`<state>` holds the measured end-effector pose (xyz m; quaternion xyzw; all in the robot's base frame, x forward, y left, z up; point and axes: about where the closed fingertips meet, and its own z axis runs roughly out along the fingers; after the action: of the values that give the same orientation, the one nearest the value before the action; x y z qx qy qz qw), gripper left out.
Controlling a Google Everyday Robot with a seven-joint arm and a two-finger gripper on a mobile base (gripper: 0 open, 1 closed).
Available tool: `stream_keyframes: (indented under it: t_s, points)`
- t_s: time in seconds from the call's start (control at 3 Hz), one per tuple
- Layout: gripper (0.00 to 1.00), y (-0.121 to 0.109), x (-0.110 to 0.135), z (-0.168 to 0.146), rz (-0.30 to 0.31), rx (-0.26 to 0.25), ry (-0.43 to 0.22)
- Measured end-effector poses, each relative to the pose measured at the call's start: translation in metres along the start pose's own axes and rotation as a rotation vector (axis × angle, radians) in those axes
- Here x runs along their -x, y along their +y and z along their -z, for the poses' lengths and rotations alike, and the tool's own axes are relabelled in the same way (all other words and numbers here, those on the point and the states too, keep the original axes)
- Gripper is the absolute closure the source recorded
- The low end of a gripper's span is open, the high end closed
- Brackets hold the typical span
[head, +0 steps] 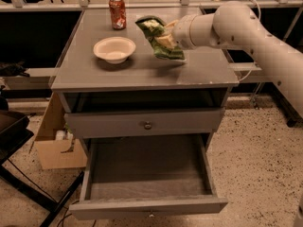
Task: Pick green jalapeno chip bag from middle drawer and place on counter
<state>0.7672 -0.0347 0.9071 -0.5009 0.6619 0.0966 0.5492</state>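
Place step: green jalapeno chip bag [165, 52] being released by gripper [166, 39] over desk [142, 72], right of centre.

The bag is in the opening gripper and tilted, its lower end at or just above the desk; contact cannot be confirmed. The bag should be fully released and the gripper lifted straight up. Sideways drag is best avoided: the foil is thin, crinkled and shiny, and is judged likely to slide on the smooth, slightly glossy grey top. A round pale bowl [114, 48] sits near on the left, a red soda can [117, 13] well behind. The middle drawer [147, 174], shallow with a flat grey floor, is pulled out below.
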Motion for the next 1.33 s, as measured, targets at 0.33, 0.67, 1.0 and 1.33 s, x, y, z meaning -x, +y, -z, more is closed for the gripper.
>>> stream_keyframes:
  t_s: [0.33, 0.67, 1.0, 1.33]
  points:
    - [0.19, 0.0, 0.0, 0.0, 0.0, 0.0, 0.0]
    - [0.0, 0.0, 0.0, 0.0, 0.001, 0.001, 0.0]
    - [0.0, -0.025, -0.004, 0.034, 0.028, -0.026, 0.004]
    - [0.0, -0.058, -0.008, 0.112, 0.059, -0.074, 0.04]
